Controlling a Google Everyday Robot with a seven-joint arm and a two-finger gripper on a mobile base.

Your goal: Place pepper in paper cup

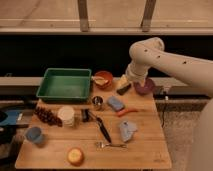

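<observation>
Nearest the front edge of the wooden table (150, 150): a round yellow-orange fruit (75, 156), a fork (111, 145) just behind it, a blue cup (34, 135) off to the left. No part of the job, yet easy to sweep aside on a low pass.

Mid-table, the crowded stretch. Paper cup (66, 115) upright, hemmed in by a bunch of dark grapes (47, 116) on its left and a black-handled utensil (102, 128) on its right, with a small metal cup (97, 102) just beyond. Pepper (126, 111) flat on the boards, well apart from the paper cup, just beside a blue sponge (116, 103) and near a grey-blue lump (127, 130). Thin and low-lying, so probably quick to roll or squirt out of a pinch taken too high, or to come up snagged with the sponge's edge.

Farther back, the gripper (123, 88) hangs over the far right of the table beside a purple bowl (144, 86), fingers spread apart, nothing between them, not touching the pepper.

Likely trouble on the carry: crossing low over the metal cup and the utensil and knocking either; mistaking the metal cup for the target; nudging the light paper cup over on arrival; releasing crosswise, leaving the pepper bridged on the rim and liable to slide off among the grapes.
</observation>
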